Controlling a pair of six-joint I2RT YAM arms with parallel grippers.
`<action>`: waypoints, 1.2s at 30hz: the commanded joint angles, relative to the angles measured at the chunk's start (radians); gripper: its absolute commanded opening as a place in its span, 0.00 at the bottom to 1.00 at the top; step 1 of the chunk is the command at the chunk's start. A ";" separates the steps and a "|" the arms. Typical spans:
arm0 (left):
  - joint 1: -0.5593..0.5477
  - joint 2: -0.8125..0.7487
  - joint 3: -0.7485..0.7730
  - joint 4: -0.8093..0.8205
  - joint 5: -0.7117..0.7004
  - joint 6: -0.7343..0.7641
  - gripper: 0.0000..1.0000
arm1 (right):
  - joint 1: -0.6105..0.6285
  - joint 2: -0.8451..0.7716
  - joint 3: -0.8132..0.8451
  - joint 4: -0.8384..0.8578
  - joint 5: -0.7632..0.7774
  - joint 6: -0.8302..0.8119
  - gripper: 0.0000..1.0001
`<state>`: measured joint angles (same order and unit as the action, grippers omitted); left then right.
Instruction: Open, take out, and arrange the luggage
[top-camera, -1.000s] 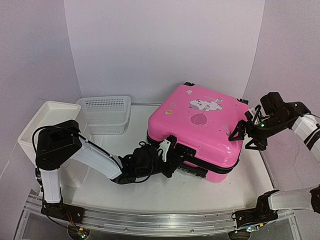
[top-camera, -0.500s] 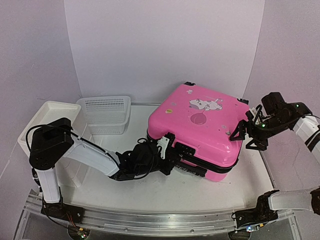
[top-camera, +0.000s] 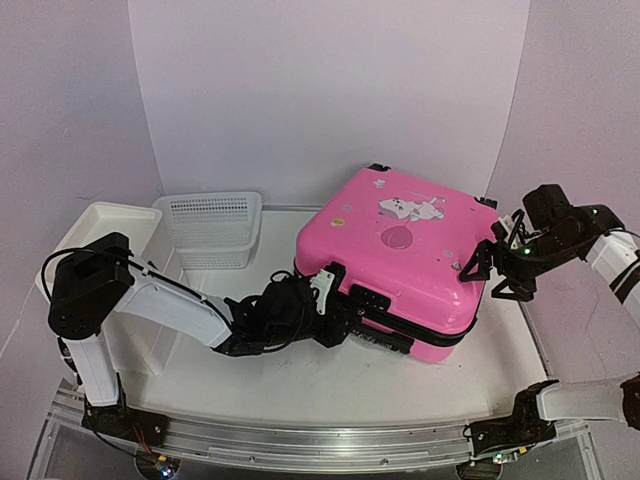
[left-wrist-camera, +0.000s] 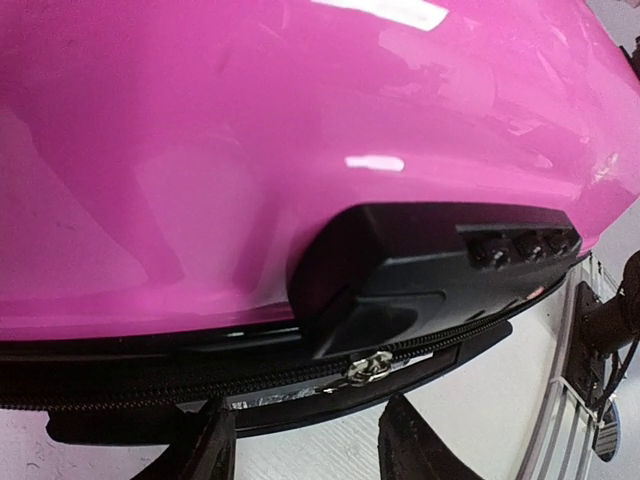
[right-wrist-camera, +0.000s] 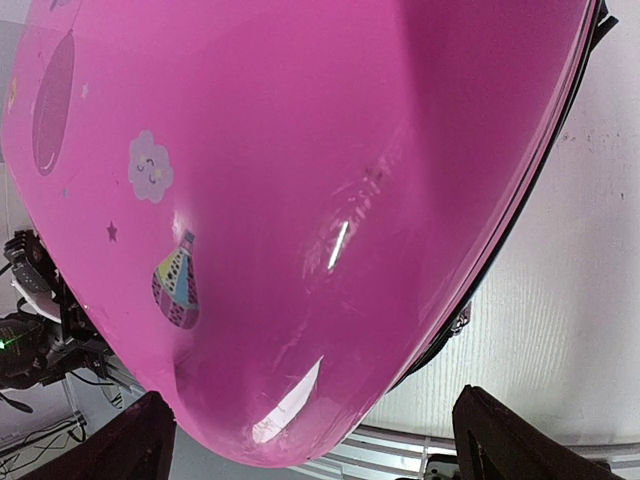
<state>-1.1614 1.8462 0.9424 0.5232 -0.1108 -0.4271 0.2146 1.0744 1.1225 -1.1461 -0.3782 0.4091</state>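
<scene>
Luggage (top-camera: 400, 250) is cropped at top, left and right in the left wrist view, and at top and left in the right wrist view. Its underside and rear wall are hidden throughout. Lock (left-wrist-camera: 440, 265) dial digits cannot be read. Left gripper (top-camera: 335, 305) jaws are masked from above, with only the tips seen at the wrist view's lower edge. Right gripper (top-camera: 493, 272) jaws are cut off at the wrist view's bottom corners.

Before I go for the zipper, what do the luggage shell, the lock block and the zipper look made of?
Luggage shell: hard glossy pink plastic, by its sharp light reflections. Lock block: matte black moulded plastic, apparently. Zipper: black woven-looking tape with a shiny, probably metal, pull.
</scene>
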 joint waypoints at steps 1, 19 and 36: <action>0.002 0.024 0.089 -0.039 -0.044 0.021 0.46 | 0.002 -0.010 0.008 0.013 -0.010 0.000 0.98; -0.112 0.111 0.280 -0.188 -0.380 0.046 0.44 | 0.002 -0.005 0.021 0.014 -0.014 0.006 0.98; -0.133 0.149 0.403 -0.222 -0.447 0.031 0.33 | 0.003 -0.017 0.005 0.013 -0.008 0.018 0.98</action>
<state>-1.3018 1.9873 1.2396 0.2035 -0.5339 -0.3908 0.2146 1.0752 1.1225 -1.1473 -0.3813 0.4171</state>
